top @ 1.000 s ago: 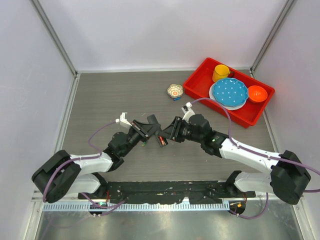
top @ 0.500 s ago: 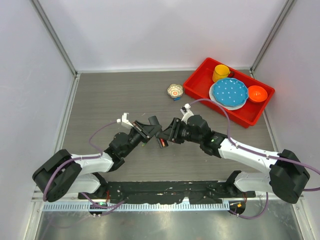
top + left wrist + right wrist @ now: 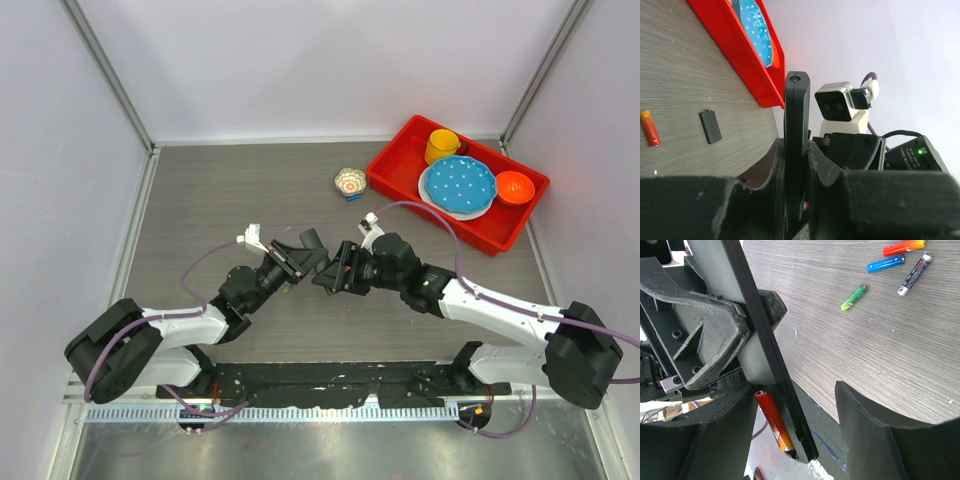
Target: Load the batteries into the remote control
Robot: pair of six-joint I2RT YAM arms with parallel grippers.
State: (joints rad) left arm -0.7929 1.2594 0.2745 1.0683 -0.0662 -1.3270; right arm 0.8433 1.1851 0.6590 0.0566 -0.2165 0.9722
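Note:
The remote control (image 3: 796,125) is a slim black bar standing upright between my left gripper's (image 3: 796,155) fingers, which are shut on it. In the right wrist view the remote control (image 3: 757,335) shows its recess, with a red-orange battery (image 3: 775,426) lying in it. My right gripper (image 3: 795,440) is open, its fingers astride the remote's lower end, the right finger (image 3: 875,430) well clear of it. On the table lie several loose batteries: red-orange (image 3: 904,247), blue (image 3: 886,263), grey (image 3: 914,274) and green (image 3: 854,297). From above, both grippers meet mid-table at the remote (image 3: 317,263).
A red tray (image 3: 390,182) at the back right holds a yellow cup (image 3: 441,146), a blue dotted plate (image 3: 458,185) and an orange bowl (image 3: 514,186). A small patterned bowl (image 3: 349,181) sits left of the tray. A small black cover (image 3: 710,126) and a red-orange battery (image 3: 650,128) lie on the table.
My right gripper has opened, leaving the red-orange battery in the remote's recess. The right gripper has shifted slightly towards the front.

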